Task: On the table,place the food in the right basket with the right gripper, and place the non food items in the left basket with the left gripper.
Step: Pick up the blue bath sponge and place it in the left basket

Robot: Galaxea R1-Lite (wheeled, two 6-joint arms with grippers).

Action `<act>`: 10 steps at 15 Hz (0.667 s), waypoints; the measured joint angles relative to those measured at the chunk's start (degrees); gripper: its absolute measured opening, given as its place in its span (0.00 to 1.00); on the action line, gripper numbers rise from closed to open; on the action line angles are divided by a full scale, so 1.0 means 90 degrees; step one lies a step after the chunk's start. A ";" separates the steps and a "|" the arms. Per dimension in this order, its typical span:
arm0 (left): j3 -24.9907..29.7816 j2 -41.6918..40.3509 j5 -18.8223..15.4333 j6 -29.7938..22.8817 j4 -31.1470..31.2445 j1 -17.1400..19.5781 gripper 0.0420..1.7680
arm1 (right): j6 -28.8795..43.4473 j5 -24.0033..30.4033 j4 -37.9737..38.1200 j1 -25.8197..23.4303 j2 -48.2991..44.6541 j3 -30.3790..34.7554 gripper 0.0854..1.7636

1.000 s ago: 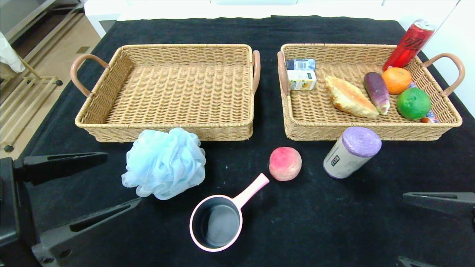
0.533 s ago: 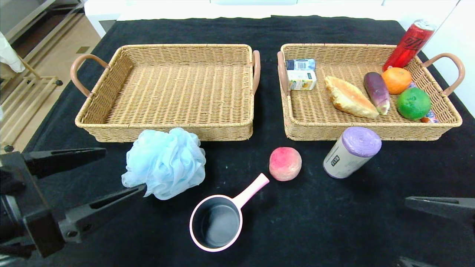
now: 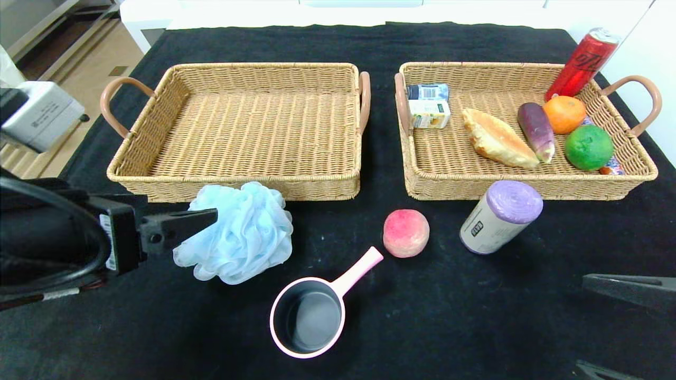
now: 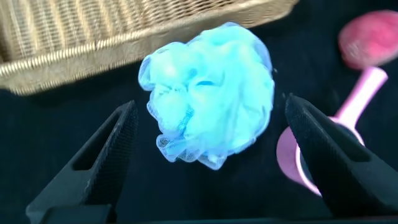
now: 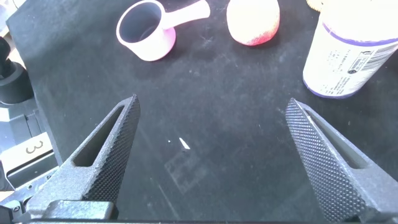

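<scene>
A light blue bath loofah point(image 3: 235, 232) lies on the black table before the empty left basket point(image 3: 232, 186). My left gripper point(image 3: 211, 219) is open at the loofah's left side; in the left wrist view its jaws point(image 4: 208, 115) stand wide either side of the loofah point(image 4: 211, 93) without touching it. A pink saucepan point(image 3: 311, 311), a peach point(image 3: 405, 233) and a purple-capped roll point(image 3: 500, 216) lie on the table. My right gripper point(image 3: 581, 322) is open and empty at the near right point(image 5: 211, 106).
The right basket point(image 3: 528, 188) holds two small cartons point(image 3: 429, 105), bread point(image 3: 496, 138), an eggplant point(image 3: 536, 129), an orange point(image 3: 564, 113), a green fruit point(image 3: 588, 146) and a red can point(image 3: 581, 63). The table's left edge drops to the floor.
My left arm has swung in from the near left, turned, and brought its open jaws up to the loofah. The right gripper has shifted slightly to the right. No object has moved.
</scene>
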 joint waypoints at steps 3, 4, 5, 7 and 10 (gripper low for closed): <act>-0.0255 0.0470 0.0313 -0.0211 0.0089 -0.0007 0.97 | -0.0001 0.0000 0.0007 0.0000 0.0009 0.0003 0.97; -0.0260 0.0580 0.0405 -0.0218 0.0088 -0.0080 0.97 | 0.0000 0.0003 0.0012 0.0000 0.0015 0.0003 0.97; -0.0251 0.0660 0.0484 -0.0223 0.0076 -0.0179 0.97 | 0.0000 0.0000 0.0009 0.0000 0.0019 0.0005 0.97; -0.0207 0.0810 0.0551 -0.0206 0.0009 -0.0264 0.97 | -0.0009 0.0000 0.0012 0.0000 0.0027 0.0020 0.97; -0.0100 0.1009 0.0710 -0.0206 -0.0291 -0.0320 0.97 | -0.0012 0.0000 0.0012 0.0009 0.0031 0.0035 0.97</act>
